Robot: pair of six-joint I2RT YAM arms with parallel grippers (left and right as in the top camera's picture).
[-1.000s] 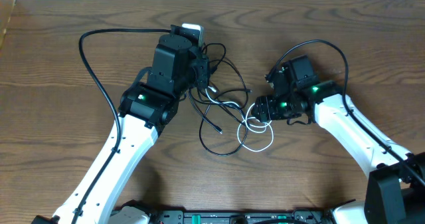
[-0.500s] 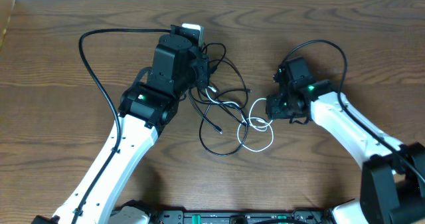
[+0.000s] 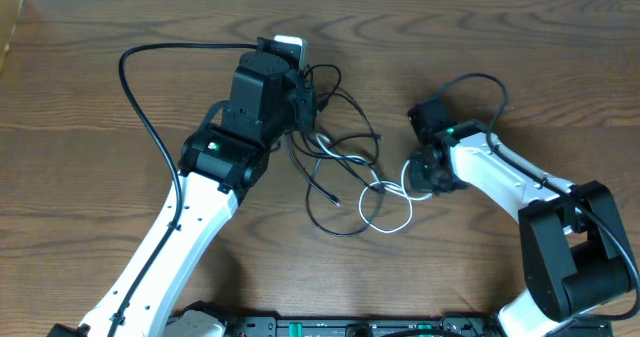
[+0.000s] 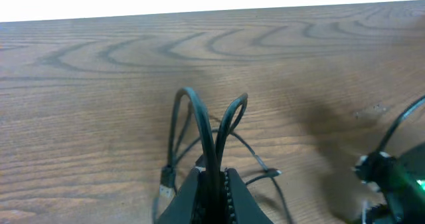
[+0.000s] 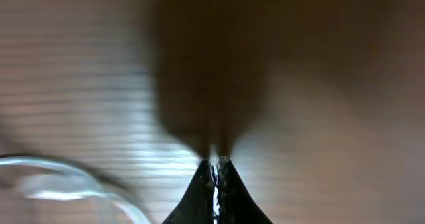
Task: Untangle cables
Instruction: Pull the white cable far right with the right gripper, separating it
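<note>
Tabletop [image 3: 80, 87]: open wood along the left edge, the front centre and the back right corner; passage is unhindered there. The left arm [image 3: 200, 207] bars the diagonal from the front edge to back centre, and its thick lead [image 3: 135, 87] arches beside it. The centre is obstructed: cables [image 3: 335, 162] sprawl between both arms, with a white cord [image 3: 390, 217] looping at their front right. Black loops rise upright from the clamped left gripper [image 4: 214, 181]. The right gripper [image 5: 214, 167] is pinched on the white cord, close beside the tangle.
</note>
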